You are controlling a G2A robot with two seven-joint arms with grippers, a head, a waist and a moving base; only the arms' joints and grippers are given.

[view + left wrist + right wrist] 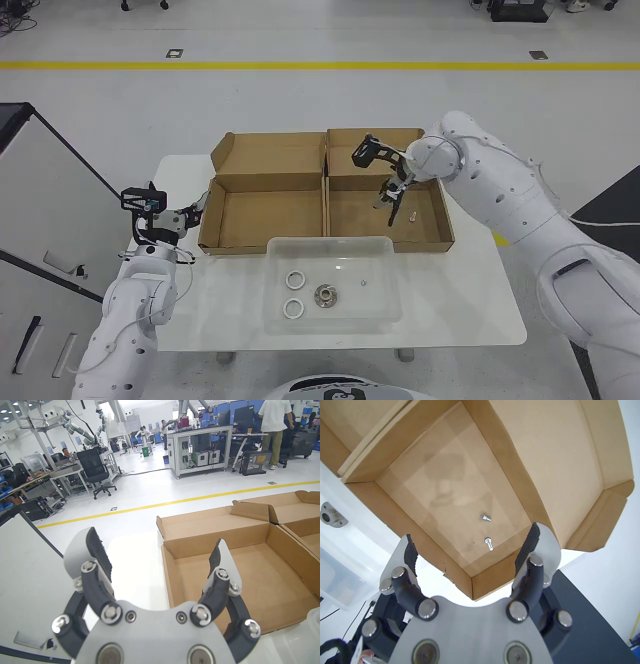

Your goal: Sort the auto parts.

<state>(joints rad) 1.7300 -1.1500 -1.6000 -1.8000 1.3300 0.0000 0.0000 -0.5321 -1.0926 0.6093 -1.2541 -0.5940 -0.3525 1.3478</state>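
Table: white, carrying two open cardboard boxes at the far side and a clear bin at the near side.
Left box: bare cardboard floor, flaps up.
Right box: touches the left box along one wall and looks like the bolt box.
Clear bin: just near of both boxes. It holds the unsorted parts.
Right hand: jaws wide and gripping nothing, hanging over about the middle of the right box.
Left hand: jaws wide and gripping nothing, at the table's left edge just beside the left box.
Flanged metal part: mid bin.
White rings: a pair at the bin's left.
Bolts: two lie apart on the right box floor under the right hand.
Small piece: right of the flanged part, too small to name.
Step, as judged: fetch the next part from the bin. Lift the right hand above the box wall before crossing. Come down on the small piece from straight above with jaws narrowed, staying off the bin wall.
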